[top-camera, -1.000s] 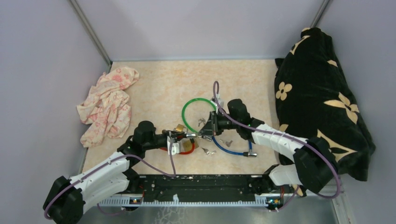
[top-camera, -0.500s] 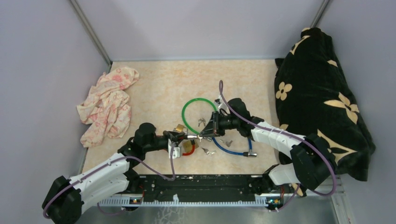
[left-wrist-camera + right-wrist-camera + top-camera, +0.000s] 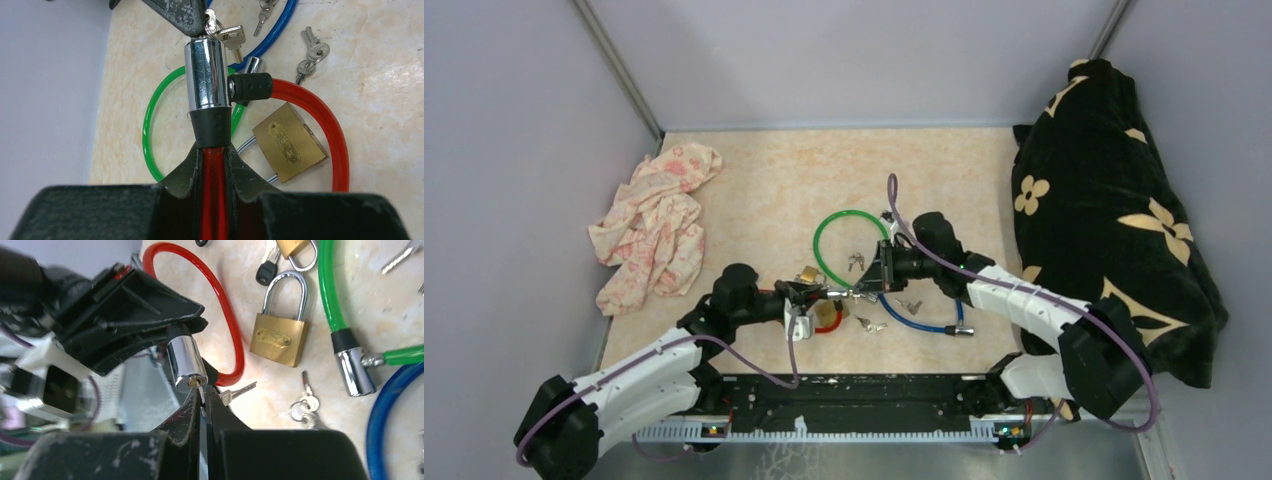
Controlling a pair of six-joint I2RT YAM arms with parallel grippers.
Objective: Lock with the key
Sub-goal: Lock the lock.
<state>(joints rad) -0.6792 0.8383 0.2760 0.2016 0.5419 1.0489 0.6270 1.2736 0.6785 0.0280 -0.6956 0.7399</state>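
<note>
A red cable lock is held curled above the table. My left gripper is shut on its red cable just behind the black collar and holds the chrome lock cylinder up, pointing at my right gripper. The cable's black plug end sits against the cylinder's side. My right gripper is shut on a small key whose tip is in the keyhole of the cylinder. A second key hangs from the same ring. In the top view both grippers meet at the cylinder.
A brass padlock lies inside the red loop. A green cable lock and a blue one lie close by, with loose keys. A floral cloth is left; a black flowered cushion is right.
The right wrist has shifted slightly while the key stays at the cylinder. The left gripper still holds the red cable, barely moved.
</note>
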